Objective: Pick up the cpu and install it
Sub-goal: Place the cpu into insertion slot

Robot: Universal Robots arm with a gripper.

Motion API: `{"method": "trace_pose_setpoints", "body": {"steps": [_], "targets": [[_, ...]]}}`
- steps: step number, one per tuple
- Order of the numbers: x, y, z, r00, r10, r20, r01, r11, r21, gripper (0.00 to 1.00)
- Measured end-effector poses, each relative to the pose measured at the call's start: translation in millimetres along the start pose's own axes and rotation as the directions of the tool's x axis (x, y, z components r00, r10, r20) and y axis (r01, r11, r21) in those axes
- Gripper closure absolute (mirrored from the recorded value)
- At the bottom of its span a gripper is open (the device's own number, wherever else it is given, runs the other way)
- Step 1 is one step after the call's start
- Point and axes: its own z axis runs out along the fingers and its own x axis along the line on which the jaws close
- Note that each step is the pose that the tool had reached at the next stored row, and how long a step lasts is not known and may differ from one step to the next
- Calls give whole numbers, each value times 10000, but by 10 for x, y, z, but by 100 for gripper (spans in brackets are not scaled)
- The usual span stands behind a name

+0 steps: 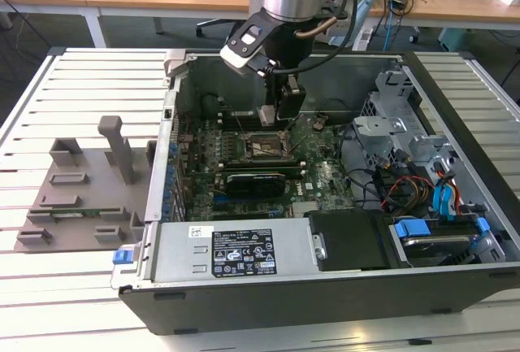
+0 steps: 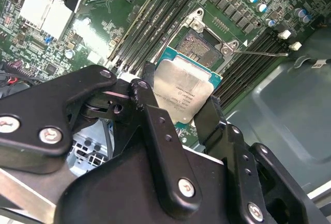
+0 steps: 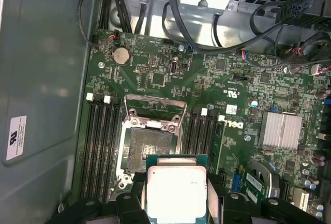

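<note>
The cpu [image 2: 181, 92] is a flat square chip with a silver-grey top and a green edge, held between my gripper's [image 2: 178, 100] two black fingers [image 2: 150, 110]. It hangs tilted just above the open motherboard socket [image 2: 199, 43], whose metal frame is lifted. In the first wrist view the cpu [image 3: 176, 190] sits in the gripper [image 3: 176, 197] beside the bare socket [image 3: 150, 149]. In the exterior view my gripper [image 1: 276, 115] reaches down into the open computer case, right over the socket [image 1: 262, 147].
Memory slots [image 3: 101, 141] flank the socket on both sides. A silver heatsink [image 3: 282, 130] and a black expansion card [image 1: 256, 180] stand nearby. Cables and a drive cage [image 1: 406, 124] fill the case's right. A grey holder tray [image 1: 89, 189] lies on the slatted table, exterior view's left.
</note>
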Motion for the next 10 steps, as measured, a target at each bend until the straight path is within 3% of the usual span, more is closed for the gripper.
{"method": "trace_pose_setpoints", "body": {"steps": [10], "targets": [[85, 30, 30, 10000, -1, 0, 1, 10000, -1, 45]]}}
